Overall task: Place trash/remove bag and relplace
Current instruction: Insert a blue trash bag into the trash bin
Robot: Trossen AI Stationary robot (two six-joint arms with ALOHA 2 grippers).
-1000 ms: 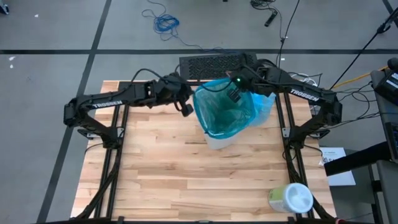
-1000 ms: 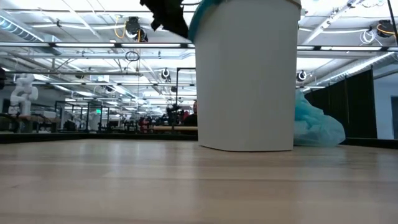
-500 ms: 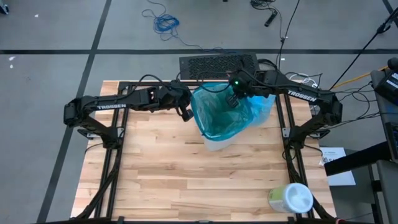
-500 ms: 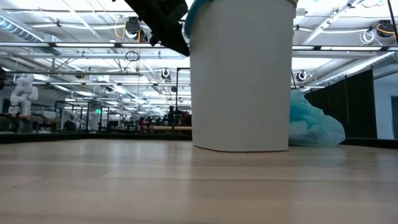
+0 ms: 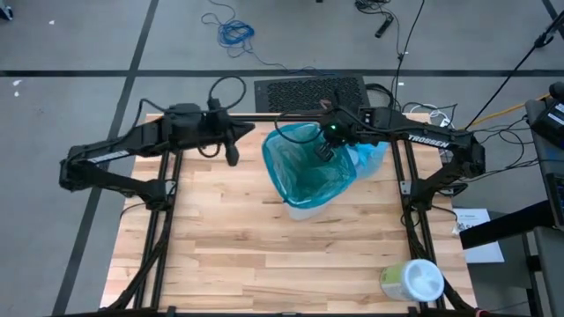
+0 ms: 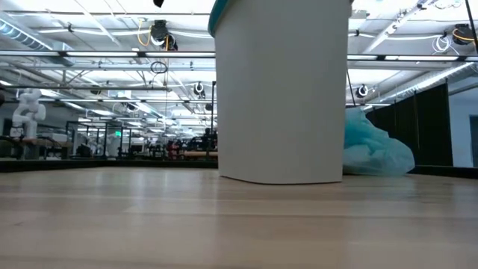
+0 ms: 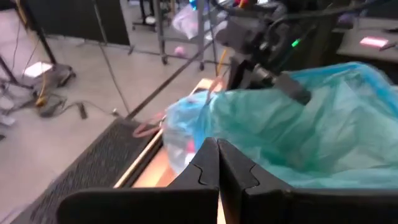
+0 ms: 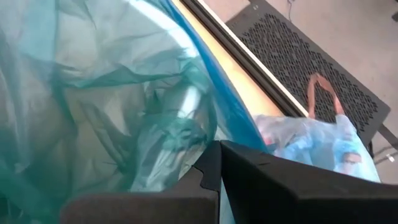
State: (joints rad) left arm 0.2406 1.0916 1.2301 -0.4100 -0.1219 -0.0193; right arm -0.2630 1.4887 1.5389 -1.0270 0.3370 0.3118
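Liner is stretched over the white bin, with the shut right gripper reaching inside the opening, while the left gripper, pressed together and empty, is on the move at ten o'clock.

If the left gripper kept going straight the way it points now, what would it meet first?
Most likely the teal liner draped over the white bin; the shut left gripper points at it. Depth is unclear.

1. From bench height, the tall white plastic bin is cut off at the top, so I cannot see its rim or my pincers there.
2. The crinkly teal plastic liner hides whatever lies inside the bin.
3. The lumpy light-blue plastic bag at the bench's far edge is half hidden behind the bin.
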